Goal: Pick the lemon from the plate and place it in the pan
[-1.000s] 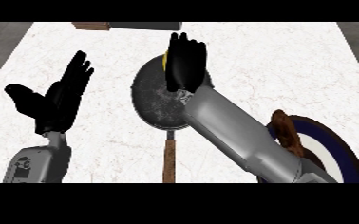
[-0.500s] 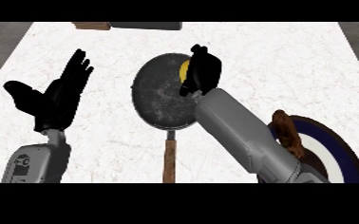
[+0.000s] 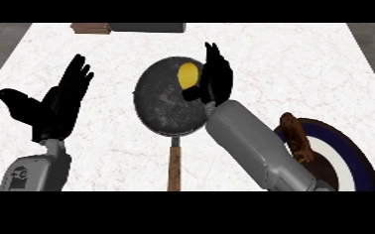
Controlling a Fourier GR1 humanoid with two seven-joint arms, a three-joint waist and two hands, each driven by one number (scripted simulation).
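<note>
Just beside right robot hand (image 3: 218, 81) — lemon (image 3: 188, 75)

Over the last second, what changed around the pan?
The right hand opened off the lemon and shifted rightward, leaving it lying uncovered in the pan. The left hand, open at the view's left, the pan and the plate stayed put.

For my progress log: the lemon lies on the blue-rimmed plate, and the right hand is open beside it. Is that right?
Not quite. The head view shows the lemon lying in the pan, not on the blue-rimmed plate at the right. The rest holds: the right hand is open beside the lemon, fingers straight.
</note>
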